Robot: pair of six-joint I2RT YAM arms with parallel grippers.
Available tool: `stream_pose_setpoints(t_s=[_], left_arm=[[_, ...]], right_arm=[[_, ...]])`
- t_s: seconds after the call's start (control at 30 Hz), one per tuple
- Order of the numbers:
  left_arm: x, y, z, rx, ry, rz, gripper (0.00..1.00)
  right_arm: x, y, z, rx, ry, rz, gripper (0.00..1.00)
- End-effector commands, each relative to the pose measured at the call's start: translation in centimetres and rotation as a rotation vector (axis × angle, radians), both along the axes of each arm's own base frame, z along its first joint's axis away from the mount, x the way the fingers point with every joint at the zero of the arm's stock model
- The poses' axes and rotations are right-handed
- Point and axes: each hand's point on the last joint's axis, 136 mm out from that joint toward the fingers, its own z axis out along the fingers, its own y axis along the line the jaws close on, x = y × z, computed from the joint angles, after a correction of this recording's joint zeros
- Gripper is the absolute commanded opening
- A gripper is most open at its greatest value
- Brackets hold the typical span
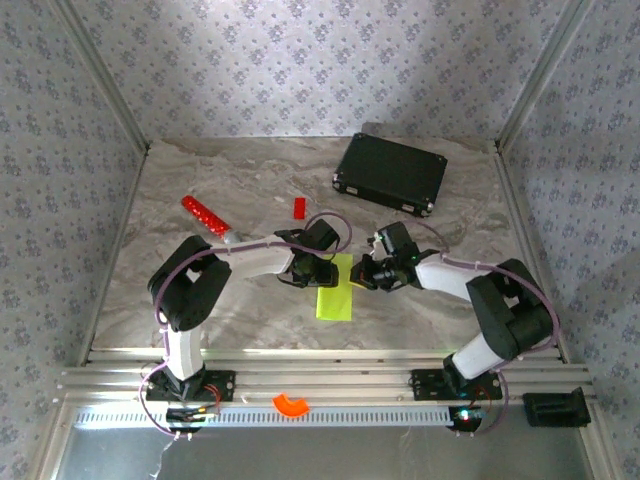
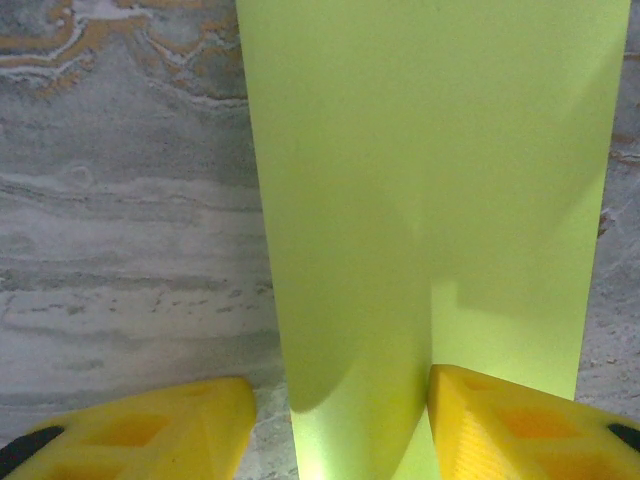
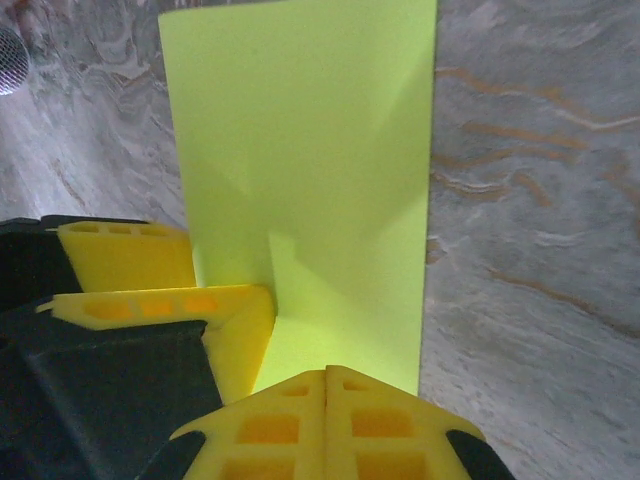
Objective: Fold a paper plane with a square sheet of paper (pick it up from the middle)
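The square sheet of paper (image 1: pixel 335 292) is lime yellow-green and lies folded into a narrow strip on the marble table between my two grippers. My left gripper (image 1: pixel 303 271) is at the strip's upper left. In the left wrist view its jaws stand apart around a raised fold of the paper (image 2: pixel 420 200), and bare table shows between the left finger (image 2: pixel 150 435) and the sheet. My right gripper (image 1: pixel 366 273) is at the strip's upper right. Its fingers (image 3: pixel 380 425) are shut tip to tip at the near edge of the paper (image 3: pixel 320 150). I cannot tell whether paper is pinched between them.
A black case (image 1: pixel 392 172) lies at the back right. A small red block (image 1: pixel 299 207) and a red stick (image 1: pixel 204 215) lie behind the left arm. An orange ring piece (image 1: pixel 291 404) sits on the front rail. Patterned walls close in the table's sides.
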Motion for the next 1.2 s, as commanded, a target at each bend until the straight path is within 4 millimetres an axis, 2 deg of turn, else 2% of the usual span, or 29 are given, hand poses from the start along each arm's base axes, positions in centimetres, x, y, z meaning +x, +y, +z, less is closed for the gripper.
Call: stream_pose_setpoints(t_s=[0.0,0.27,0.43,0.63,0.73,0.83,0.93,1.07,1.17], left_arm=[[-1.5,2.6,-5.7,0.146,0.067,-0.01,0.54],[-1.5,2.5,-5.9,0.146,0.07,-0.013,0.54],[-1.5,2.4,-6.0,0.147,0.071,-0.015,0.53],[-1.5,2.3,-5.8,0.139,0.073,-0.013,0.53],[-1.4,1.5,-5.1,0.102,0.069,-0.015,0.54],[-0.9,0.5,-3.1,0.039,0.045,-0.017,0.55],[0.1,-0.2,0.2,-0.04,-0.011,0.002,0.57],[1.5,-0.4,5.0,-0.18,-0.085,0.047,0.59],[2.2,-0.3,7.3,-0.303,-0.1,0.079,0.54]], right_arm=[[0.4,0.8,-0.2,-0.013,-0.004,0.016,0.0],[0.0,2.5,-1.0,0.003,0.024,0.059,0.0],[-0.2,2.5,-1.7,-0.003,0.039,0.065,0.0],[-2.8,-0.7,-5.4,-0.105,0.127,0.066,0.0],[-4.0,-2.5,-6.9,-0.121,0.172,0.055,0.0],[-4.2,-3.6,-7.3,-0.104,0.188,0.039,0.0],[-4.0,-4.1,-7.0,-0.108,0.18,0.08,0.0],[-3.5,-3.9,-6.4,-0.115,0.167,0.153,0.0],[-3.2,-3.6,-6.4,-0.112,0.164,0.195,0.0]])
